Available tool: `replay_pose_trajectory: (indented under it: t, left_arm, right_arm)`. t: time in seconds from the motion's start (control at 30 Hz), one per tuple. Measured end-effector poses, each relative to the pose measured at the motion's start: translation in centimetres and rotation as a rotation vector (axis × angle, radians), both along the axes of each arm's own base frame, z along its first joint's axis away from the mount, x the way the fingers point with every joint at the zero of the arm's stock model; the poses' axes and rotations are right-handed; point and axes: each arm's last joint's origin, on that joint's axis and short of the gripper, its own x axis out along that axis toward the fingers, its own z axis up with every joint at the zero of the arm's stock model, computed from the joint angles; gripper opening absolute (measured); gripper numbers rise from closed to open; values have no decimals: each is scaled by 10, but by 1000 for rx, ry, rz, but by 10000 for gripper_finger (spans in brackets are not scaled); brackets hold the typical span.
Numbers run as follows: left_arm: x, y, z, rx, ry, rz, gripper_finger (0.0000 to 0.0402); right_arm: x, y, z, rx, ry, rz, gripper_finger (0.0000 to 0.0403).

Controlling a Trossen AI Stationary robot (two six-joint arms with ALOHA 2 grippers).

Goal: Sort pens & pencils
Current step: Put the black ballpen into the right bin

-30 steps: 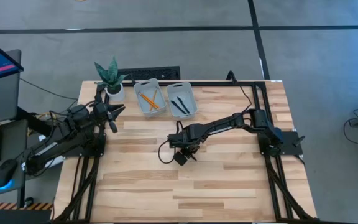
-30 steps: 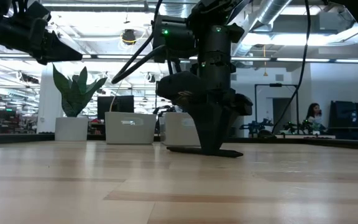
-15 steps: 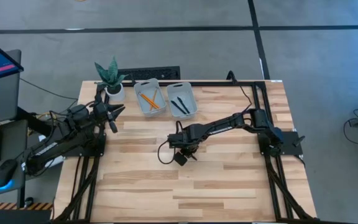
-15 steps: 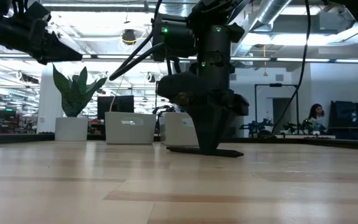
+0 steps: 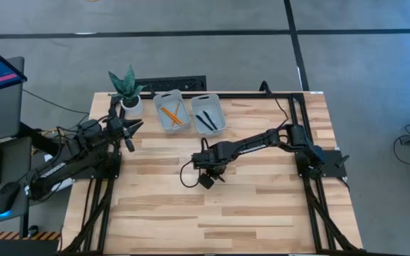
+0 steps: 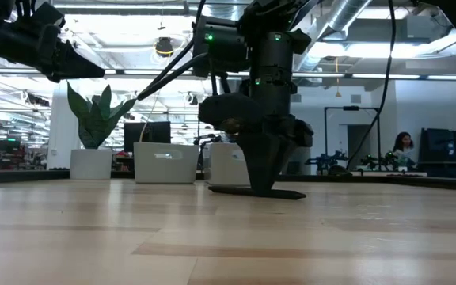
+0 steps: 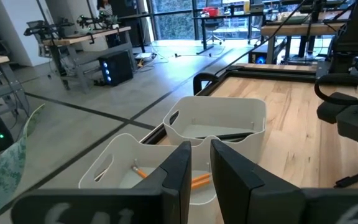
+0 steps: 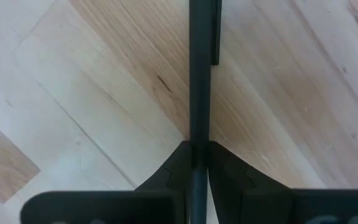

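My right gripper (image 5: 215, 171) stands at the table's middle, pointing down, shut on a black pen (image 8: 199, 74) that lies low along the wood (image 6: 291, 193). Two white bins stand at the far edge. The left bin (image 5: 169, 112) holds orange pencils (image 7: 199, 181). The right bin (image 5: 209, 114) holds black pens (image 5: 205, 119). My left gripper (image 5: 135, 126) hangs slightly open and empty above the table's far left, facing the bins. My right gripper pinches the pen's shaft (image 8: 199, 134) between its two fingertips (image 8: 178, 167), coming from above and pointing down. The fingers lie across the pen. The pen is level, on or just above the table top; whether it touches the wood I cannot tell.
A potted plant (image 5: 127, 89) stands at the far left corner beside the bins. A black frame rail (image 5: 262, 94) runs along the far and right edges. Bare wood lies toward the near edge (image 5: 212, 220). A person (image 6: 402, 146) stands far off in the room.
My right gripper has edged a little toward the table's left, and the pen has gone with it, staying level and low over the wood.
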Motion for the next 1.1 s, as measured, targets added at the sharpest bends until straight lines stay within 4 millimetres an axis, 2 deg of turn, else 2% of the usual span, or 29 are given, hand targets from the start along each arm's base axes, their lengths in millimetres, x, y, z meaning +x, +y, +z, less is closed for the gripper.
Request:
replay_pose_trajectory:
  t: [0.53,0.77,1.1]
  left_arm:
    - [0,0,0,0,0,0,52]
    - [0,0,0,0,-1,0,52]
    - [0,0,0,0,-1,0,52]
  right_arm:
    - [-1,-12,7,-29,27,-2,63]
    - [8,-21,24,-20,-6,25,63]
    - [23,-45,63,-31,-109,79,63]
